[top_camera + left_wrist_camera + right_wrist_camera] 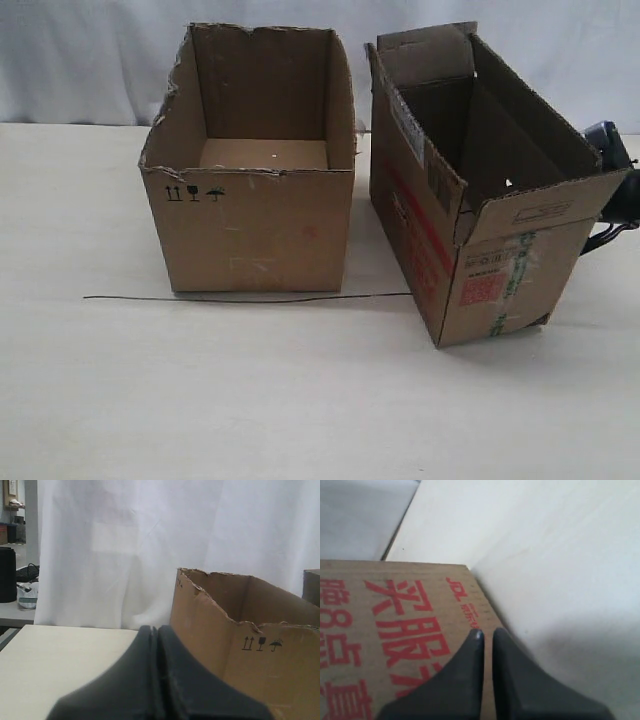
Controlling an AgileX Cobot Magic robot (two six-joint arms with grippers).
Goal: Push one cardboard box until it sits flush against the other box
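Cardboard box (495,275) angled, apart from other box (250,235)

You have two boxes on one tabletop (300,420): one cardboard box (500,280) with flaps, one other box (255,240), torn rim. Three small black symbols (194,193) printed. One thin dark wire (250,299). Two grippers, you see one per wrist view: left gripper (156,630), right gripper (487,632).

Left tool (151,628): two matte charcoal fingers (197,682), broad at the base, tapering to blunt tips, fine scuffs on the surface. Right tool (486,632): same dark tapered shape, tips rounded, faintly glossy. Right arm (612,150): black body, blue-grey housing, and a black cable (603,238) curving beneath.
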